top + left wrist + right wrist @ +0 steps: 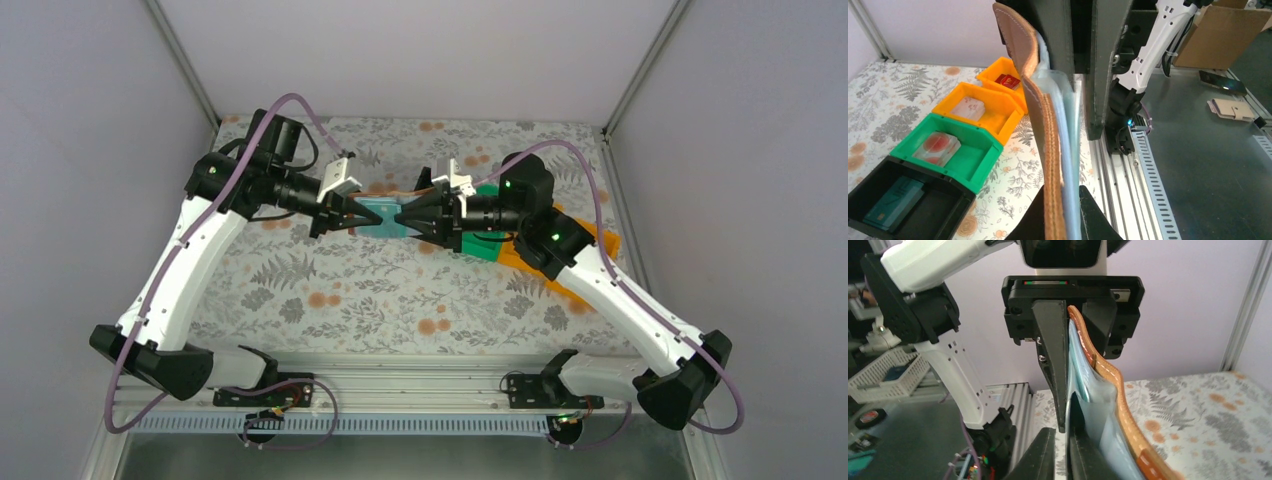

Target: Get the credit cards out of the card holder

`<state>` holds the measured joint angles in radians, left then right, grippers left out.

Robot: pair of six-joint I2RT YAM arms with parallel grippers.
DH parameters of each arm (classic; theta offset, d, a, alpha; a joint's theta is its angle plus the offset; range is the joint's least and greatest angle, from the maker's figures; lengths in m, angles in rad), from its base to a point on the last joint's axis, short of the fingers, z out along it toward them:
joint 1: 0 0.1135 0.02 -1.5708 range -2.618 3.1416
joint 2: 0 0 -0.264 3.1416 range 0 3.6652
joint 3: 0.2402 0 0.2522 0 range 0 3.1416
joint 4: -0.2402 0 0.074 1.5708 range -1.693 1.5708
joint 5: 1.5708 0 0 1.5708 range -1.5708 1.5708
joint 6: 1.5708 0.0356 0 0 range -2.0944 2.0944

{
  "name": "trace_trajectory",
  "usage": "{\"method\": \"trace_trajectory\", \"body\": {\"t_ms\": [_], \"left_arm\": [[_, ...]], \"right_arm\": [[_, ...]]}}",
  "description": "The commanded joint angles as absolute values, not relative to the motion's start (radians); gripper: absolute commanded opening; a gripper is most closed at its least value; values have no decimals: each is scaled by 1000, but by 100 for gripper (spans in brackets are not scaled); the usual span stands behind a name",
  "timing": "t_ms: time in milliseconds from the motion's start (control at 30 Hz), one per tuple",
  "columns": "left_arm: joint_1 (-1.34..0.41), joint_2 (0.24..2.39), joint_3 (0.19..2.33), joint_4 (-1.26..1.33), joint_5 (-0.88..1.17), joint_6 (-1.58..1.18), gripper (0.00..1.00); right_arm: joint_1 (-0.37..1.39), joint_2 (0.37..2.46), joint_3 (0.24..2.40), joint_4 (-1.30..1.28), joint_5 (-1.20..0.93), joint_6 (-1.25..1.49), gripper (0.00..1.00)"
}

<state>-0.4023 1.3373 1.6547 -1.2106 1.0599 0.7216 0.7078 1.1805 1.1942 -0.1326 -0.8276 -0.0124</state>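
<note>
From above, the card holder (pixel 383 216) is mostly buried between the left gripper (pixel 358 215) and right gripper (pixel 405 222). The right arm (pixel 600 285) covers most of the green bin (pixel 482 248). Whatever's tucked inside the holder, can't tell.

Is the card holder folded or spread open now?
Spread open: the card holder spans between the left gripper and right gripper, the left shut on one end, the right slightly open at the other, pale inside showing.

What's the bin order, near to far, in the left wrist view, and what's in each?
black bin (teal card) → green bin (red-blotched card) → nearer orange bin (pale card) → farther orange bin (red card)
</note>
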Motion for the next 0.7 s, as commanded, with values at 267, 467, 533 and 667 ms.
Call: {"method": "trace_trajectory", "body": {"t_ms": [267, 467, 533, 667], "left_arm": [[-382, 1339, 1684, -1225, 1164, 738, 3], [-377, 1336, 1690, -1226, 1170, 738, 2], [-376, 1337, 1691, -1226, 1169, 739, 2], [-373, 1336, 1687, -1230, 1170, 744, 2]], "right_arm": [[678, 1169, 1098, -94, -856, 11, 19], [672, 1169, 1050, -69, -857, 22, 16], [671, 1166, 1046, -67, -860, 23, 13], [666, 1153, 1044, -71, -857, 20, 7]]}}
